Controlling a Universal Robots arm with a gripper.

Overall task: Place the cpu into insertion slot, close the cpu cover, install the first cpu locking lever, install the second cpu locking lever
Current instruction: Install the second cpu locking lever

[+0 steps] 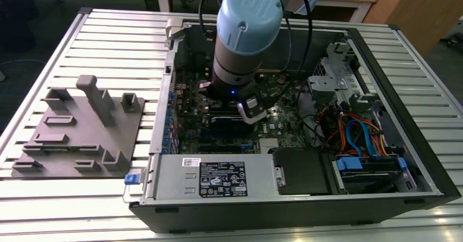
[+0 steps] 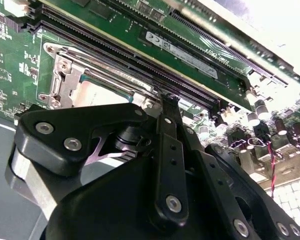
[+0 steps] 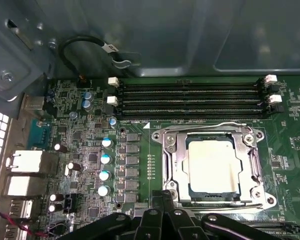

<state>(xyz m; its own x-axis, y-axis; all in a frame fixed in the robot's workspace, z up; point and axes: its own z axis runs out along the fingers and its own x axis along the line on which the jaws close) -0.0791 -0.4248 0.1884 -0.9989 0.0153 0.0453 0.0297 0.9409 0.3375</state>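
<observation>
In the first wrist view the cpu (image 3: 212,167), a dull silver square, lies flat in the insertion slot (image 3: 264,201) on the green board. The cpu cover (image 3: 176,165), a silver frame, lies down around it. A thin wire lever (image 3: 205,123) runs along the socket's edge by the memory slots. My gripper (image 3: 164,196) has its black fingers together at the socket's near corner, with nothing visibly between them. In the second wrist view one fingertip (image 2: 168,100) stands right beside the cpu cover (image 2: 70,80) and the cpu (image 2: 97,87). In the exterior view the gripper (image 1: 253,112) reaches down into the open computer case.
Long black memory slots (image 3: 190,100) run beside the socket. Capacitors (image 3: 106,160) and rear ports (image 3: 25,162) stand on its other side. The case holds a power supply (image 1: 210,177) and a drive cage with cables (image 1: 361,133). A grey fixture plate (image 1: 79,133) lies on the slatted table at the exterior view's left.
</observation>
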